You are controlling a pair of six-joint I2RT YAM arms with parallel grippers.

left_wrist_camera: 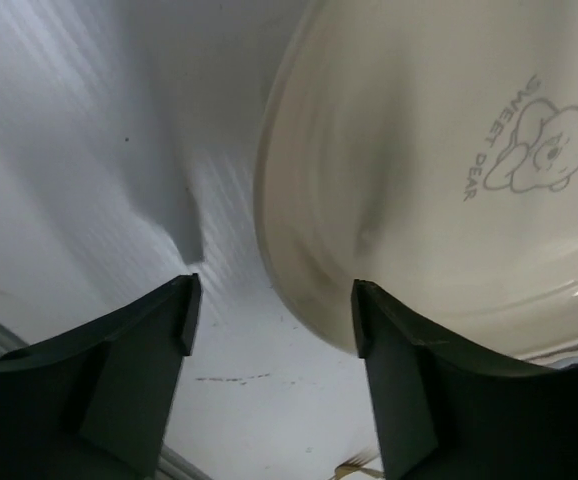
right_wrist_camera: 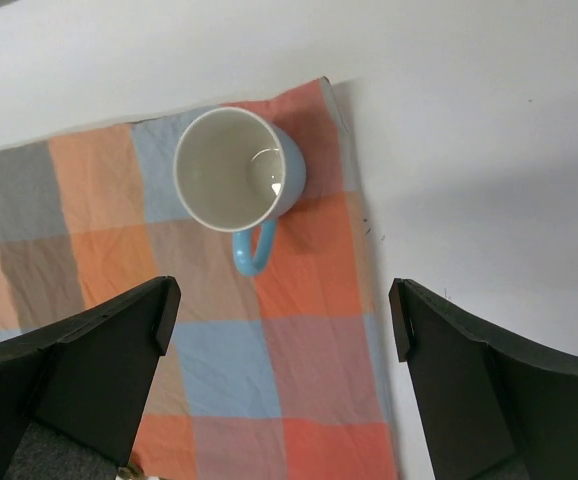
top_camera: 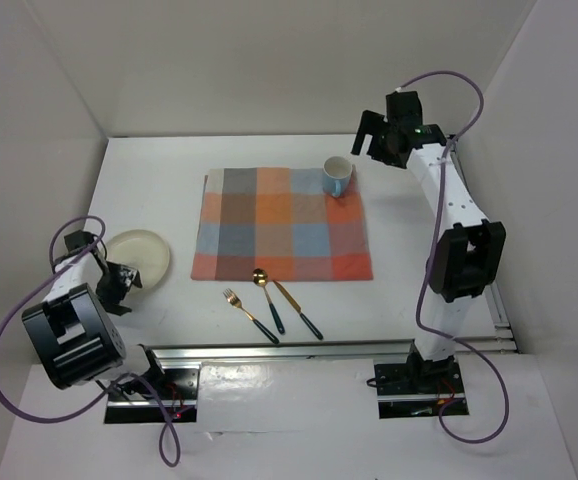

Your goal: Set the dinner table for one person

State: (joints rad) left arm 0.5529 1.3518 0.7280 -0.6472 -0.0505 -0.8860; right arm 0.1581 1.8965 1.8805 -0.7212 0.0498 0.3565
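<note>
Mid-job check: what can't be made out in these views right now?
- Plate, left wrist: cut off by the top and right edges; whether the left jaws touch its rim is unclear.
- Placemat, right wrist: near and left parts out of frame.

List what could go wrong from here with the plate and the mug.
1. The left gripper straddles only the rim of the plate, and most of the plate lies outside its jaws; a lift from there may let it tilt or slip.
2. The mug stands near a corner of the placemat, beneath the open right gripper; a low move could knock it over.
</note>
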